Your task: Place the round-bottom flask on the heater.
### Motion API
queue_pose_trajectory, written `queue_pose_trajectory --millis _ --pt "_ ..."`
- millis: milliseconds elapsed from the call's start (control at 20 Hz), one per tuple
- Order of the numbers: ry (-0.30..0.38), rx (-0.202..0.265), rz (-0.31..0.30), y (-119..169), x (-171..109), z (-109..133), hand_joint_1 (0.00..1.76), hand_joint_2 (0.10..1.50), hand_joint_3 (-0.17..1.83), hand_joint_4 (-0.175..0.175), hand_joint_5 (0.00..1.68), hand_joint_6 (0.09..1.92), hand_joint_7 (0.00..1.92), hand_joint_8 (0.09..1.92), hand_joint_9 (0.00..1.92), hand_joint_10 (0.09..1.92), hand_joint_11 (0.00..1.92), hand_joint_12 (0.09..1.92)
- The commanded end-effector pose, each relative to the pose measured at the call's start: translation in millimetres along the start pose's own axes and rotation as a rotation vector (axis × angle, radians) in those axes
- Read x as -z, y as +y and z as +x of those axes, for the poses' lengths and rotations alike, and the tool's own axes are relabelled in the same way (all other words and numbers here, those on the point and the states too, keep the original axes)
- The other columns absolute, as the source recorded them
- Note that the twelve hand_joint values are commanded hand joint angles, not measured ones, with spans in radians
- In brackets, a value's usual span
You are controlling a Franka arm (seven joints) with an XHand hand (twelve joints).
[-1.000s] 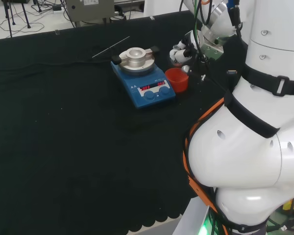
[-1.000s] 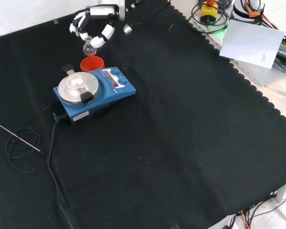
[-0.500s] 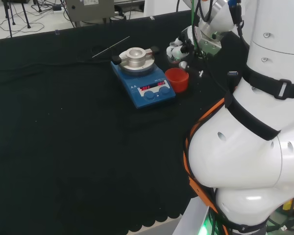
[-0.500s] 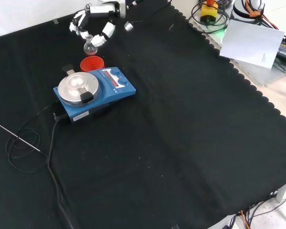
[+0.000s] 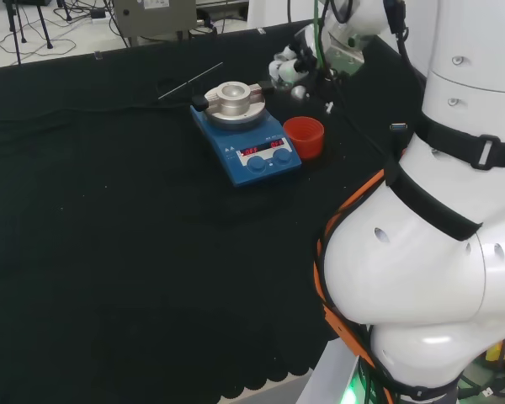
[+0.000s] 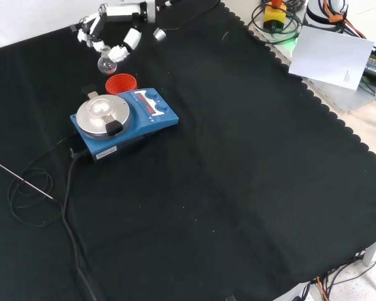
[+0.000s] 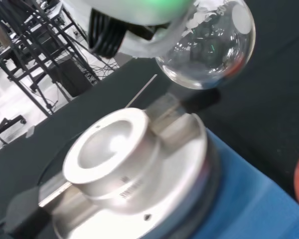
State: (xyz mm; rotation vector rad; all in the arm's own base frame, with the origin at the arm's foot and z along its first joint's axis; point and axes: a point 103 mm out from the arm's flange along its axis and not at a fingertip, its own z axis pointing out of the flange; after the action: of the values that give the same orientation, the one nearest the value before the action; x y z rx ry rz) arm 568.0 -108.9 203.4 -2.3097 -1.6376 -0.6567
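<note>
My hand has its fingers curled round the clear glass round-bottom flask, aloft beside the blue heater's silver well; off-centre lowering could clip the rim

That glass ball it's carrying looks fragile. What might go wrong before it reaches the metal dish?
The round-bottom flask hangs from the hand, off to one side of the heater; it might slip. Lowered off-centre, it may strike the metal rim. The red ring beside the heater might get knocked.
</note>
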Motion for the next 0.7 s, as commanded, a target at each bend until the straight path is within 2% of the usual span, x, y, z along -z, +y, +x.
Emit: queue_pose_trajectory --millis 50,350,700 --pt "0.014 0.038 0.038 17 -15 39 1.13 0.67 0.84 -0.065 1.07 1.1 0.41 0.7 0.65 0.66 0.29 1.36" --pt "0.001 0.063 0.085 32 -29 60 1.13 0.67 0.85 -0.073 1.07 1.11 0.41 0.7 0.65 0.66 0.29 1.36" --pt "-0.025 0.084 0.138 45 -44 72 1.13 0.66 0.85 -0.074 1.07 1.11 0.41 0.7 0.65 0.66 0.29 1.36"
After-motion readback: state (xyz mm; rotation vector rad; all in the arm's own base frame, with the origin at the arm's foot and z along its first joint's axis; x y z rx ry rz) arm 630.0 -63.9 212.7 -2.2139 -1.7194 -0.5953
